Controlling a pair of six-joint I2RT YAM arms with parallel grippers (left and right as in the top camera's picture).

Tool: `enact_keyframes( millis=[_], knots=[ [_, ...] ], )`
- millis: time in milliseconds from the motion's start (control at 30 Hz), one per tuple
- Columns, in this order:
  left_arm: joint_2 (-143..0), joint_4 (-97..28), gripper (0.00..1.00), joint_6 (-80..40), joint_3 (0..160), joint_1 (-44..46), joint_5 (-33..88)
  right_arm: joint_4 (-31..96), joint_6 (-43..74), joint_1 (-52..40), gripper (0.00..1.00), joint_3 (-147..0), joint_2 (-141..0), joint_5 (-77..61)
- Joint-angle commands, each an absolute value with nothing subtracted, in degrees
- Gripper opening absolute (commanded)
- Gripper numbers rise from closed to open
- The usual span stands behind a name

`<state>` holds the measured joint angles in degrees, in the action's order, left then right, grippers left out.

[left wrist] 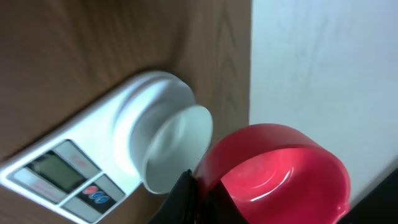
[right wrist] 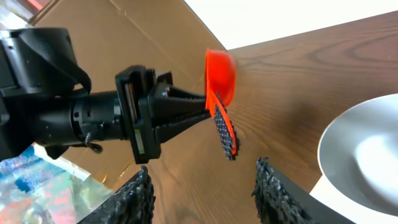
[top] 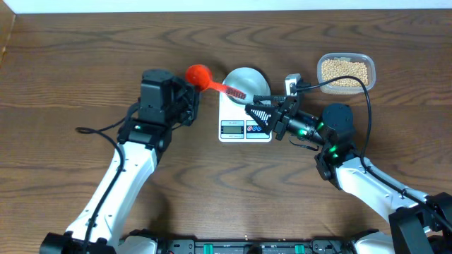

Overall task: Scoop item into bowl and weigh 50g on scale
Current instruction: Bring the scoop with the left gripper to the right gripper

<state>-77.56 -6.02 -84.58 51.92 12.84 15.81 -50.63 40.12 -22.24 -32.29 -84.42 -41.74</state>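
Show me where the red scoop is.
Overhead, the red scoop is just left of the bowl on the scale, its handle reaching over the bowl's rim.

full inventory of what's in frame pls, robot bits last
table: 1, brown wood, under everything
scale: 1, white, table centre
bowl: 1, pale bluish-white, on the scale, empty
scoop: 1, red, left of the bowl, handle toward the right gripper
tub: 1, clear plastic, far right of the table
beans: many, beige-yellow, in the tub
left gripper: 1, black, shut on the scoop
right gripper: 1, black, open, at the scale's right side, near the scoop handle's end
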Motion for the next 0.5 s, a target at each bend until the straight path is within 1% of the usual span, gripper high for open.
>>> enact_keyframes(
  millis=[0,300,467],
  knots=[
    [-77.87,-3.88,0.07,-82.89,52.14,14.79,16.08,-50.78,40.21,-22.63,0.48,-33.06,-84.79,-41.52],
    [-77.87,-3.31,0.07,-81.89,52.14,19.46,16.05,-50.78,40.18,-22.98,0.4,-33.06,-84.79,-41.47],
    [-77.87,-3.33,0.07,-81.87,52.14,21.34,16.08,-50.81,40.18,-22.98,0.34,-33.08,-84.79,-41.39]
  ],
)
